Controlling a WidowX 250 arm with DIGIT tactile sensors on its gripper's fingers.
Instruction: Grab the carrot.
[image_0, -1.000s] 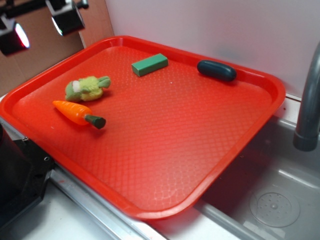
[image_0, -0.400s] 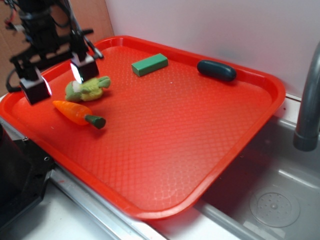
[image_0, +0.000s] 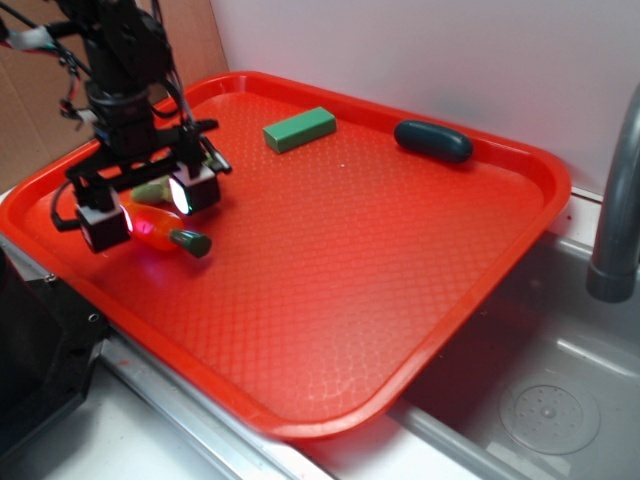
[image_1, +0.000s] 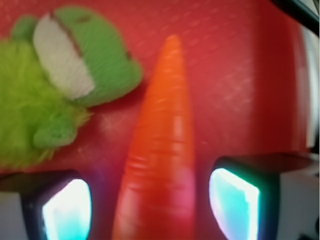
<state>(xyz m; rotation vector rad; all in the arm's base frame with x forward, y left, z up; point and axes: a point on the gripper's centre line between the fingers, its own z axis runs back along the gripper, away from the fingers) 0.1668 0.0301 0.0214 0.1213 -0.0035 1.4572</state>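
Observation:
The orange carrot (image_0: 160, 233) lies on the red tray (image_0: 330, 270) near its left edge, its dark green stem stub pointing right. My gripper (image_0: 148, 208) has come down over it and stands open, one finger on each side of the carrot's body. In the wrist view the carrot (image_1: 160, 150) runs up the middle between the two glowing pads (image_1: 67, 210), with a gap on each side. The pointed tip is partly hidden behind the gripper in the exterior view.
A fuzzy yellow-green plush toy (image_1: 55, 85) lies right beside the carrot's tip. A green block (image_0: 299, 129) and a dark oval object (image_0: 433, 141) sit at the tray's far side. A sink basin (image_0: 540, 400) and grey faucet (image_0: 615, 200) are at right.
The gripper has descended from above the tray's left corner and now straddles the carrot. The carrot and plush have not moved.

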